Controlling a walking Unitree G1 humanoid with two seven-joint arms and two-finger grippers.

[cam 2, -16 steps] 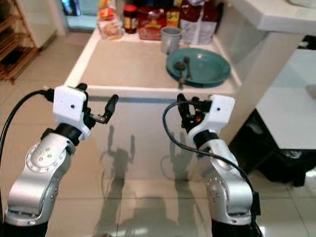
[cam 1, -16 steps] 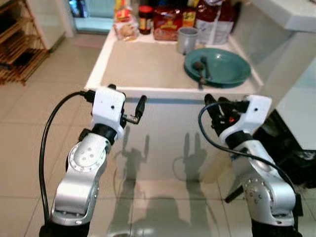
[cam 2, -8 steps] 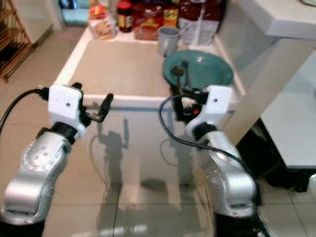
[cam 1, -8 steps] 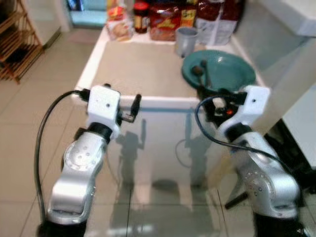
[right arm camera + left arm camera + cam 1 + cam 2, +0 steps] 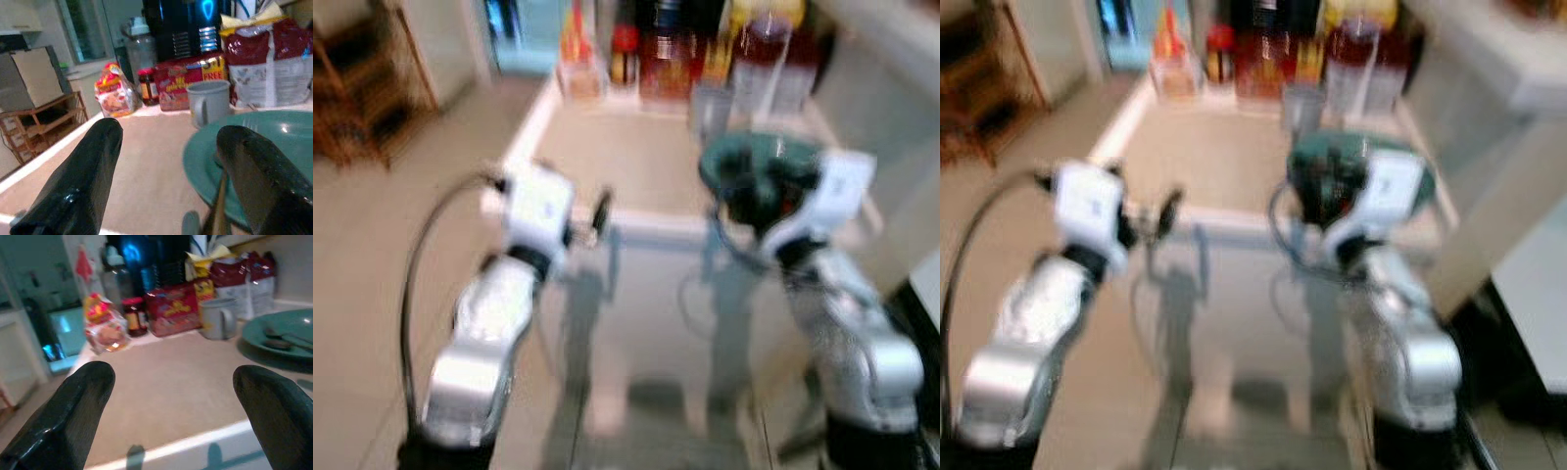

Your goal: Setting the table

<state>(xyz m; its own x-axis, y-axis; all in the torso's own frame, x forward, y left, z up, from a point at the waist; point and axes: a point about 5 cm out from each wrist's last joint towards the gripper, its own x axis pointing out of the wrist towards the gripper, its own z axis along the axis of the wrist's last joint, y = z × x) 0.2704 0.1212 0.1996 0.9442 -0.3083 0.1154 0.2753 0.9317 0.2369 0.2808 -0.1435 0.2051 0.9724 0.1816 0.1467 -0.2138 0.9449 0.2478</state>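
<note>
Both tools gape at the table's (image 5: 171, 445) near edge.

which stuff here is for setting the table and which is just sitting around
For the job:
- teal plate
- utensils lying on it
- grey mug
- right gripper, open, at the plate's near edge

Just lying about:
- red snack box
- jar
- bagged buns
- red-and-white bags
- wooden rack

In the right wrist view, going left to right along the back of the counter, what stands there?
Clear bag of baked goods → red-lidded jar → red box → grey mug → red-and-white bag. The teal plate lies nearer, in front of the mug and bag.
</note>
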